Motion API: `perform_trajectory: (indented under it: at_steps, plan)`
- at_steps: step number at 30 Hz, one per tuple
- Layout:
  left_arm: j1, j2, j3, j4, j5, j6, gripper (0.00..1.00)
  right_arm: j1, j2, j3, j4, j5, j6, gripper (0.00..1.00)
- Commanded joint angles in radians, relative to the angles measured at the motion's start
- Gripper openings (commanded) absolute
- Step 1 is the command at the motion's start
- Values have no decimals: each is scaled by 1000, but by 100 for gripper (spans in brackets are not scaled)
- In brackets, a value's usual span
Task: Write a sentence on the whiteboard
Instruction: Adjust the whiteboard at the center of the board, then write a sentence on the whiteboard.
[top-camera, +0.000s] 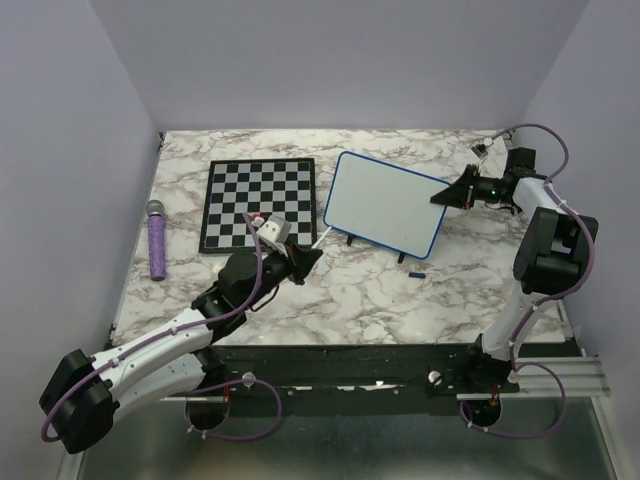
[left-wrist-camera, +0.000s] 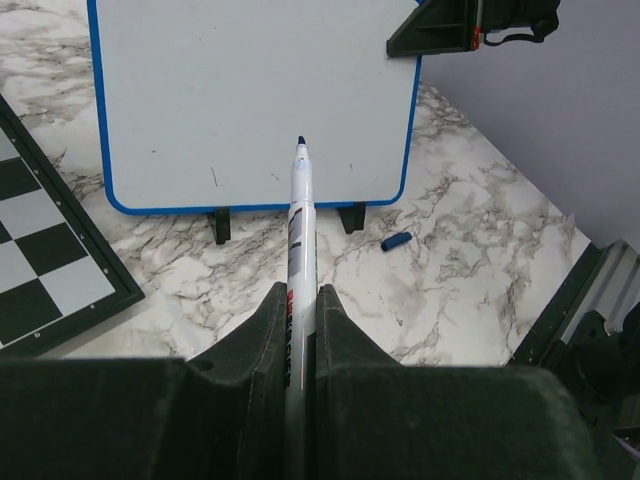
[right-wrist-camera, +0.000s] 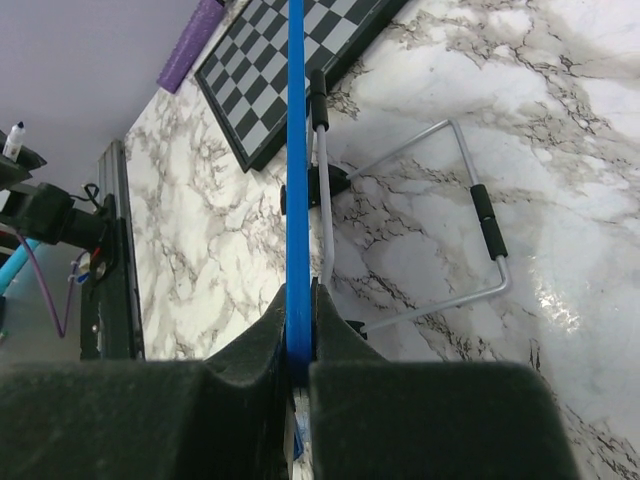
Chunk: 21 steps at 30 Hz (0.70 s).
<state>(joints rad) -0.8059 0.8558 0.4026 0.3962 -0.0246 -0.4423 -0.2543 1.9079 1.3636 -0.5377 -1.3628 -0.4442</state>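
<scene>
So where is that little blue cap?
Top view: the blue cap lies on the table right of centre, just in front of the near-right corner of the whiteboard.

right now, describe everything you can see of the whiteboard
The whiteboard is a white panel in a blue frame on black feet, propped tilted by a grey wire stand on the table, right of the chessboard. Its face is blank but for faint specks. The right gripper clamps its right edge; the left gripper aims a marker at it.

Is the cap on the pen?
No, the marker has a bare blue tip, and the cap lies near the whiteboard.
</scene>
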Motion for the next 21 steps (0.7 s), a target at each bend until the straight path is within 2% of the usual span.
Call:
perform_trajectory:
  at_steps: [1,12,21]
  plan:
    - [14,31,64,-19,20,37,0,-22,25,57,-105,39,-160,1]
    - [59,178,148,18,66,16,0,-23,37,52,-105,56,-148,1]
    - [65,200,142,30,54,2,0,-23,49,61,-107,60,-148,0]
